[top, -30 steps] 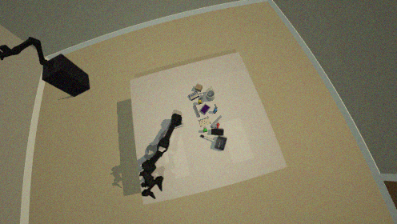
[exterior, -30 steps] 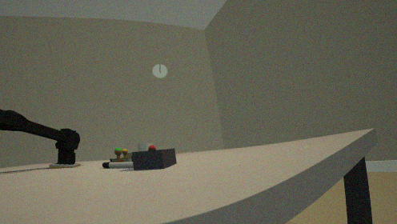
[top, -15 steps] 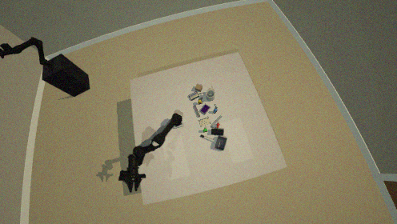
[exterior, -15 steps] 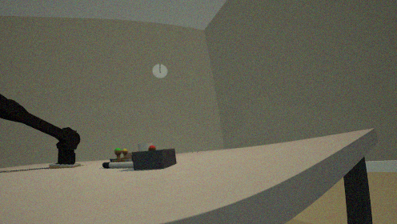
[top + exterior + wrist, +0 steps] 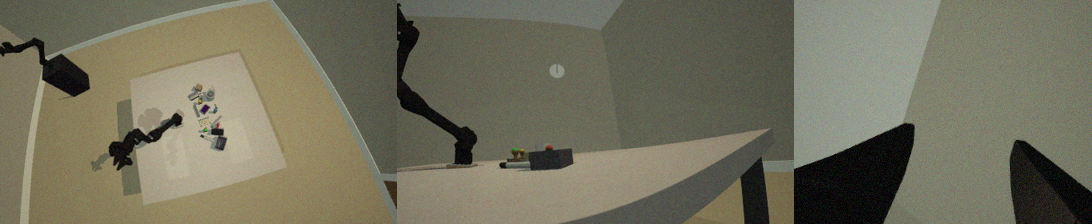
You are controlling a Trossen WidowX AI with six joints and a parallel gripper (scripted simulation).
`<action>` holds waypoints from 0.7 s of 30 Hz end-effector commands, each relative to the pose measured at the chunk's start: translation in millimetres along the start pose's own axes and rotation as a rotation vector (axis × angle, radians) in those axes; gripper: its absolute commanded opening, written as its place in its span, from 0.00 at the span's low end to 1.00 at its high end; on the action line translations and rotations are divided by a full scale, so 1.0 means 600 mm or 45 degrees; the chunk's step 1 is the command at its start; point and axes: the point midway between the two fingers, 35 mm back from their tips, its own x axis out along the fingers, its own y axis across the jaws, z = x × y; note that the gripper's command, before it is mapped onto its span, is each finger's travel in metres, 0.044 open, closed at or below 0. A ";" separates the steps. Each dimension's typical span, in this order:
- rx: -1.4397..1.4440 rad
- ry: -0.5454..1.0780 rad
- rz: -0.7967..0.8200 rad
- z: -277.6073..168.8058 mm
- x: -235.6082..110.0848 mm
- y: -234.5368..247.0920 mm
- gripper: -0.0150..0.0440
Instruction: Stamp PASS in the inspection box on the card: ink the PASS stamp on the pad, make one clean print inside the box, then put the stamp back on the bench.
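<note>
My gripper (image 5: 178,118) (image 5: 463,159) (image 5: 963,141) is raised high, out past the left edge of the white table, left of the cluster of small objects. Its fingers stand apart, and the wrist view shows only the room's wall between them. A green-knobbed stamp (image 5: 205,130) (image 5: 515,151) and a red-knobbed stamp (image 5: 218,125) (image 5: 549,147) stand in the cluster, well to the right of the gripper. A small cream card (image 5: 204,121) lies just behind the green stamp. A dark flat pad (image 5: 217,131) lies beside the red stamp. I cannot read the stamp labels.
A dark box (image 5: 221,142) (image 5: 551,158) and a marker (image 5: 206,138) (image 5: 515,164) lie at the front of the cluster. A purple block (image 5: 205,108), a grey cup (image 5: 210,94) and a tan cube (image 5: 198,86) are farther back. A thin tan piece (image 5: 461,165) lies under the arm's base.
</note>
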 end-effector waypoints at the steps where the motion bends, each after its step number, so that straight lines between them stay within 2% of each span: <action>1: -0.081 -0.030 0.189 -0.022 -0.033 0.101 0.61; 7: -0.258 -0.023 0.466 -0.063 -0.100 0.238 0.61; 11: -0.286 -0.009 0.606 -0.093 -0.127 0.274 0.61; 21: -0.481 0.099 0.931 -0.205 -0.243 0.396 0.61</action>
